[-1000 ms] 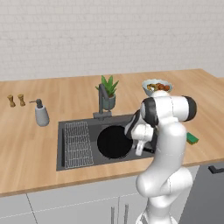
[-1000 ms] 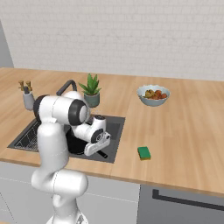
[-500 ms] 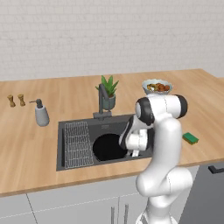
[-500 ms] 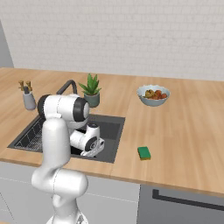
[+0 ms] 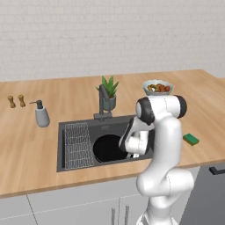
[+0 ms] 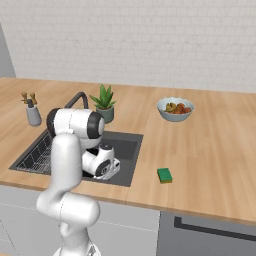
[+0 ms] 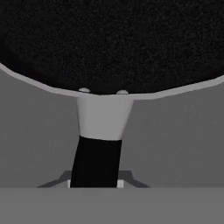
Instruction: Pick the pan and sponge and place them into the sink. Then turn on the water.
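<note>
The long wooden desk (image 5: 35, 149) carries a large dark grey rectangular sink (image 5: 105, 127) recessed into it, with a wire grid rack (image 5: 79, 145) filling its left part. The round, shallow black frying pan (image 5: 107, 148) lies low in the basin just right of the rack; whether it rests on the floor yet I cannot tell. Its short straight handle (image 7: 97, 159) points toward the robot, and in the hand view it runs straight from the rim down between the jaws, which are closed almost fully on it. The gripper (image 5: 132, 151) hangs low at the pan's near right edge.

Behind the sink stands the dark grey tall angular faucet (image 5: 103, 103).

The small rectangular sponge with a green top (image 6: 164, 175) sits on the desk to the right of the sink, apart from its rim. From the jaws it lies to the right and up at desk level, so once the pan is released the next move likely calls for a lift out of the basin and a swing rightward over the rim.
</note>
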Available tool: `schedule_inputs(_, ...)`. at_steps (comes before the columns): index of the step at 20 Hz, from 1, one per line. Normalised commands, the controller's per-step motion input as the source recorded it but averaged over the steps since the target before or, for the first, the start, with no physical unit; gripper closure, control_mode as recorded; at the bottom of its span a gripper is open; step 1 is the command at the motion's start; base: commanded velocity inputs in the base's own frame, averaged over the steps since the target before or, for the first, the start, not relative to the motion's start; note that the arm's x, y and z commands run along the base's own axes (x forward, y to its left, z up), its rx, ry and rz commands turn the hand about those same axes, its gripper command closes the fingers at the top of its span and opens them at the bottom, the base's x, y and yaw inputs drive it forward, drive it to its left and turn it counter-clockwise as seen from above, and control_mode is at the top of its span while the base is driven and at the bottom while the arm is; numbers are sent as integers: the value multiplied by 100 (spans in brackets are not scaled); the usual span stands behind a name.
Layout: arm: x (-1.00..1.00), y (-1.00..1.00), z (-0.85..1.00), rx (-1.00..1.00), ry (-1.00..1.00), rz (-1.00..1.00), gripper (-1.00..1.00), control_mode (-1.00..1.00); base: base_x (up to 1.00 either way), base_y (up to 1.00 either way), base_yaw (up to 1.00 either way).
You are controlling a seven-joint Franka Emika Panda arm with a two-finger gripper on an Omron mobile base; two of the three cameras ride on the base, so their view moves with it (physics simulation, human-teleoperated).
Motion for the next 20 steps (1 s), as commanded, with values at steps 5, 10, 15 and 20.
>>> schedule_inputs(5,0,0,-5,0,-24,0,-100,-100,0,0,0)
schedule_inputs(10,-6,0,33,0,-24,0,-100,-100,0,0,0)
schedule_inputs(15,0,-10,94,1,-8,0,-100,-100,0,0,0)
schedule_inputs(20,0,-24,100,1,0,0,-100,-100,0,0,0)
